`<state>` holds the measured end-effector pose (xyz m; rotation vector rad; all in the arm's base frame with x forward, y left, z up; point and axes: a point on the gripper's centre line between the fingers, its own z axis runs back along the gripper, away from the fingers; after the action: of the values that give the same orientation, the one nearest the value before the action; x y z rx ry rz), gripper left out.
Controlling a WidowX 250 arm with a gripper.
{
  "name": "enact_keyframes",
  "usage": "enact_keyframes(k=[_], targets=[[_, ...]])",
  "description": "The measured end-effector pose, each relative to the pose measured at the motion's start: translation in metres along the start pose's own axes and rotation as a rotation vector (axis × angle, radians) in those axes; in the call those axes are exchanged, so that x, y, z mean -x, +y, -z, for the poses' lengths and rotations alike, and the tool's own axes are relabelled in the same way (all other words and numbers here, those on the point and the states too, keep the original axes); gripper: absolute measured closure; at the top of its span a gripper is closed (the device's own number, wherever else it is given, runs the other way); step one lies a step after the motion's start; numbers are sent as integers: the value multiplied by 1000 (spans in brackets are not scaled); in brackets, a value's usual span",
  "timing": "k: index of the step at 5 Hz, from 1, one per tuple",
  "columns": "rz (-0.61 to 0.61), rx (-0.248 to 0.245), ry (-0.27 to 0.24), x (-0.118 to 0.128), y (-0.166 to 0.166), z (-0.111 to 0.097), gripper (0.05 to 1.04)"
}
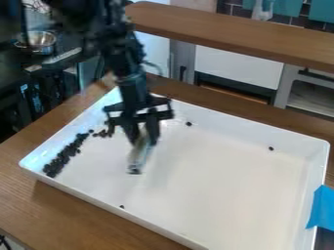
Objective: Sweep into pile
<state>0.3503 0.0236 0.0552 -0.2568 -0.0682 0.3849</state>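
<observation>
Basically: white rect. tray [215, 166] w/ raised rim on brown wood-look tabletop [72, 195], set at a slant; clock = tray ctr. Dark bits [64, 155] (small, roundish) mostly in an elongated heap at 9, thinning into a loose trail twd 10-11, nr the rim. Strays in tray: one approx 12, one btwn 2 & 3, one btwn 7 & 8 by the near wall. Gripper [142, 141] over tray btwn 10 & 11, arm coming down from approx 11; claw clamped on a pale tool [138, 154] w/ dark tip, tip pointing down, just R of the trail; can't tell if tip touches tray floor. Blue tape [321, 207] at 4, stuck on tray rim. Room: raised wood ledge [228, 31] runs 11 to 2 behind table; below it a white panel [238, 68] at 1 & a grey-framed open compartment [314, 100] at 2. Dark brick-type tiles [225, 9] + teal panels [318, 12] at approx 1, up top. Shiny metal bowl [38, 41] at 11, amid dark clutter.
</observation>
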Motion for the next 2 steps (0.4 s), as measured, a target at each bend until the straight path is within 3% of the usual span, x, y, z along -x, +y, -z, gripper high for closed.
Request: enact_keyframes(k=[2], targets=[[-1, 4, 50, 34, -89, 13, 711]])
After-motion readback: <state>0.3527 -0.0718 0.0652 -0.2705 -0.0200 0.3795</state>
